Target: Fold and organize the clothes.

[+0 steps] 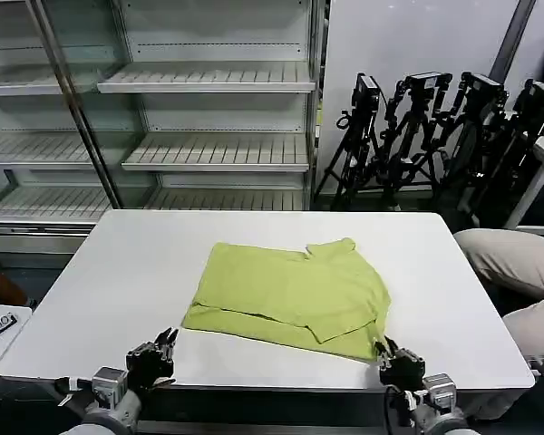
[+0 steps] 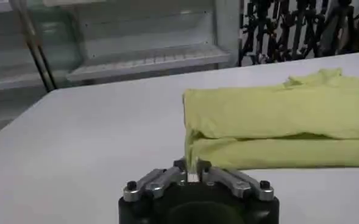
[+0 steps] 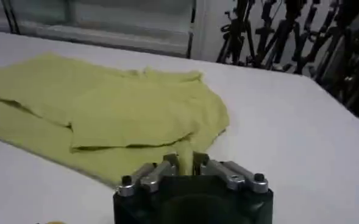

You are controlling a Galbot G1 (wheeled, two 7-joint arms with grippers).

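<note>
T-shirt (image 1: 290, 294), soft and limp, is lying partly folded mid-tabletop (image 1: 127, 272). Left end effector (image 1: 154, 355) at 7 o'clock and right end effector (image 1: 397, 362) at 5 are resting narrow, empty; hem corners look graspable.

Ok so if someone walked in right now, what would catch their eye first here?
The lime yellow-green T-shirt, partly folded, lies in the middle of the white table. At the table's near edge sit both claws, fingers closed: the left claw off the shirt's near left corner, the right claw at its near right corner. Behind stand empty shelves and black tripods.
</note>
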